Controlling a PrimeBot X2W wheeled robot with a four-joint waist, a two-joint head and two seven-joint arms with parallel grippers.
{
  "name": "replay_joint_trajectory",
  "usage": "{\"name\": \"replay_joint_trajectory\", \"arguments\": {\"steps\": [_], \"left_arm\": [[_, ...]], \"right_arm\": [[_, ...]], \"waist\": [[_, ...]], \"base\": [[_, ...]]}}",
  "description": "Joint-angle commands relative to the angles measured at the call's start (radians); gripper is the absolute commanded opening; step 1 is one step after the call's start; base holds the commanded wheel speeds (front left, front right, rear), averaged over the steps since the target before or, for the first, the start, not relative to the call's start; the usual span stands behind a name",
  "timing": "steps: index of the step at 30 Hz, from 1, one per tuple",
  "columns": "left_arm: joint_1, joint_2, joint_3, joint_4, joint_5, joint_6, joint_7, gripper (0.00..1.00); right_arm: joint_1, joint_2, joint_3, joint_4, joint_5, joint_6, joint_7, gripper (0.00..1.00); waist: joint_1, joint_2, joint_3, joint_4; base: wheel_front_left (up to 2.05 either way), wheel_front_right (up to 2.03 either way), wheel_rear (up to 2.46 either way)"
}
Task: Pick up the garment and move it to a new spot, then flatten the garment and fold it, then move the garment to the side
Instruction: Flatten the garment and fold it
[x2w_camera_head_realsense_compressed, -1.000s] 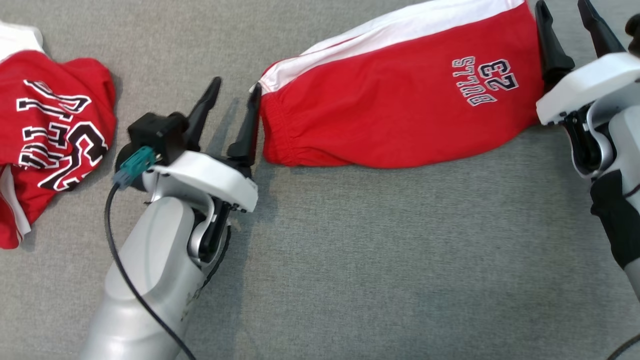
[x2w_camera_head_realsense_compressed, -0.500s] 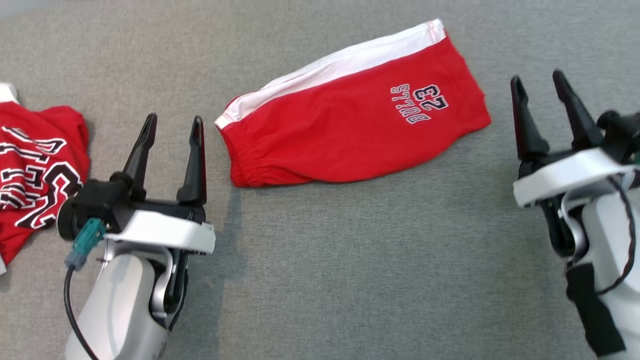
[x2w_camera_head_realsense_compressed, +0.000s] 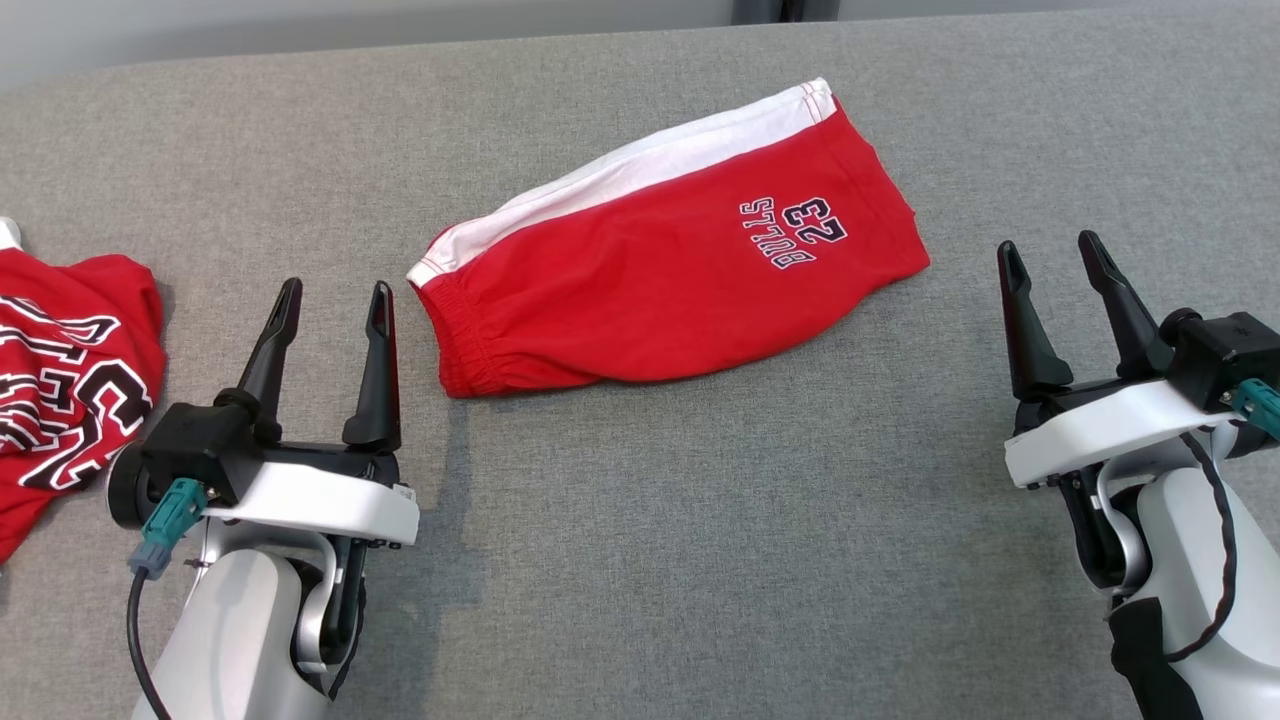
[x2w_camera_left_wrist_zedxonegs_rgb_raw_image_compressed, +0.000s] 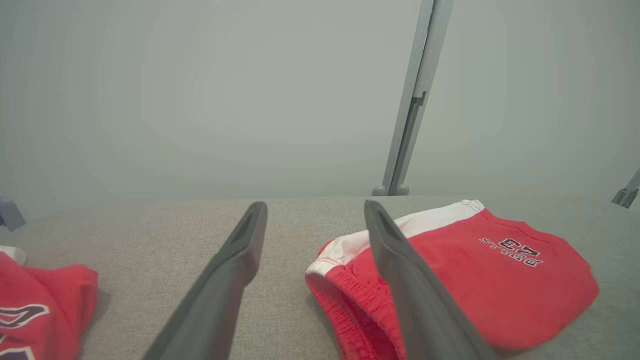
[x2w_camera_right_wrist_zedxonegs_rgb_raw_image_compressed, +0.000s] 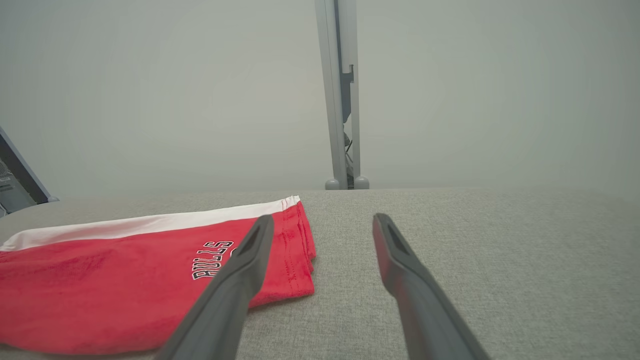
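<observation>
Garment (x2w_camera_head_realsense_compressed: 660, 275) folded, waistband left, hem far-right

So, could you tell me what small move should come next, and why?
Probably ease the left gripper toward the waistband of the shorts: they lie folded and untouched, it and the right gripper stand open, and moving aside remains.

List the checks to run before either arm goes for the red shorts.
1. Left gripper open and empty: ok.
2. Right gripper open and empty: ok.
3. Red shorts lying flat on the grey surface, touching neither gripper: ok.
4. Shorts' waistband near the left gripper: ok, it lies just beside the fingers.
5. Left arm's wrist clear of the red jersey: ok, they overlap only in the head view.
</observation>
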Motion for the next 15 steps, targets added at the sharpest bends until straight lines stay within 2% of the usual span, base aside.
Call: {"name": "replay_joint_trajectory", "arguments": {"steps": [1, 8, 15], "left_arm": [[0.001, 0.003, 0.003, 0.001, 0.007, 0.0, -0.001, 1.0], [-0.014, -0.001, -0.005, -0.004, 0.007, -0.002, -0.001, 1.0], [-0.052, -0.022, -0.022, -0.015, 0.003, -0.013, -0.001, 1.0]], "right_arm": [[0.006, -0.001, -0.005, 0.0, -0.005, 0.0, -0.001, 1.0], [-0.031, -0.017, -0.02, 0.013, 0.005, 0.0, 0.012, 1.0], [-0.156, -0.079, -0.025, 0.126, 0.003, 0.0, 0.066, 1.0]], "waist": [[0.0, -0.0001, -0.001, 0.0], [0.0, -0.0001, 0.005, 0.012], [0.0, -0.0001, 0.063, 0.081]], "base": [[0.0, 0.0, 0.0], [0.0, 0.0, 0.0], [0.0, 0.0, 0.0]]}}
